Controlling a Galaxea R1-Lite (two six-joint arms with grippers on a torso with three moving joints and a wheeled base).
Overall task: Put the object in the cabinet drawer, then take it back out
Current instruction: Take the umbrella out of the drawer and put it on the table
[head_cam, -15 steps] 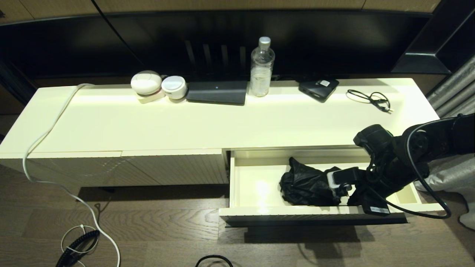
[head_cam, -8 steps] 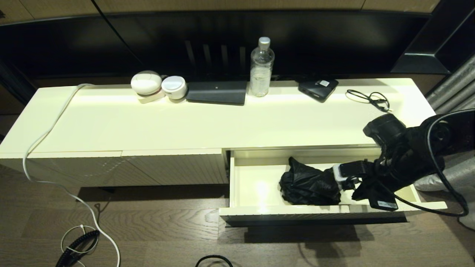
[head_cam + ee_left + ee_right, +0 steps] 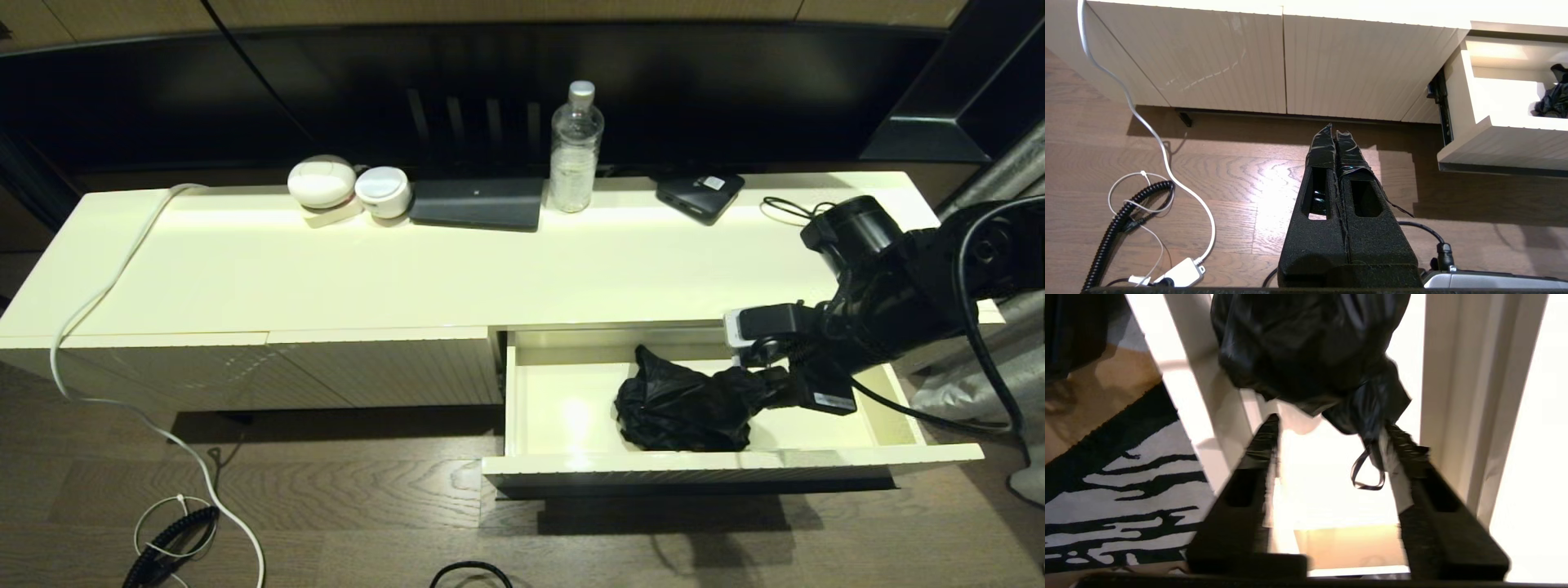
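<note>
So on my end the black umbrella (image 3: 682,404) is lying inside the pulled-out cabinet drawer (image 3: 718,469), roughly mid-drawer, a wrinkly bundle of fabric resting on the drawer floor. My right gripper (image 3: 1331,428) is at the handle end of it, and from the right wrist cam the two fingers (image 3: 1257,453) are spread apart with a clear gap between them, so I'm calling that released. The fabric sits just ahead of the fingertips, and the handle end with its thin wrist loop (image 3: 1367,473) hangs right against the inner face of one finger. Touching that one side, yes; pinched between both, no. The other finger has bright drawer floor showing beside it.

From the head cam the right gripper (image 3: 763,376) reaches in over the right half of the drawer, and the umbrella stretches away from the fingertips toward the drawer's middle.

The left gripper (image 3: 1336,134) is parked low over the wood floor in front of the ribbed cabinet doors (image 3: 1274,61), fingers pressed together with nothing in them. The drawer's corner sits off to one side of those fingertips, well apart.
</note>
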